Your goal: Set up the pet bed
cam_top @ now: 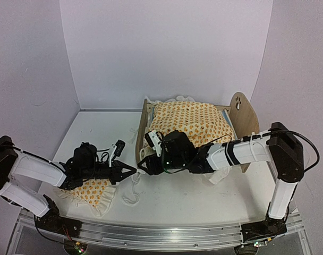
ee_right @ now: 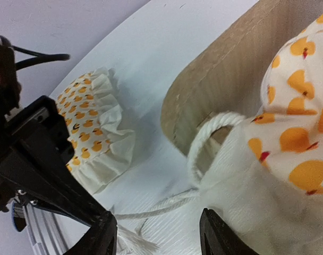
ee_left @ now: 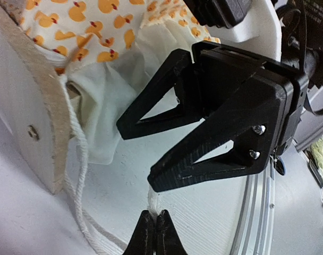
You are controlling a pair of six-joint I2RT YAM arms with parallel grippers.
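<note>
A white table [cam_top: 204, 202] carries the pet bed [cam_top: 245, 119] toward its back edge, right of centre, with the low footboard facing the left edge. A duck-print ruffled blanket [cam_top: 188, 119] is heaped over the mattress, probably still to be smoothed. The matching pillow [cam_top: 92, 191] lies near the front left corner, under the left arm, likely parked until the blanket is settled. The right pincer [ee_right: 159, 234] is spread and holds nothing, hovering just beside the footboard's near corner. The left pincer [ee_left: 153, 234], tip to tip with it, is pressed together on a white cord [ee_left: 76, 159]. The cord trails from the footboard across the table, and the grip looks meant to help the right pincer tie it at the bed's corner.
</note>
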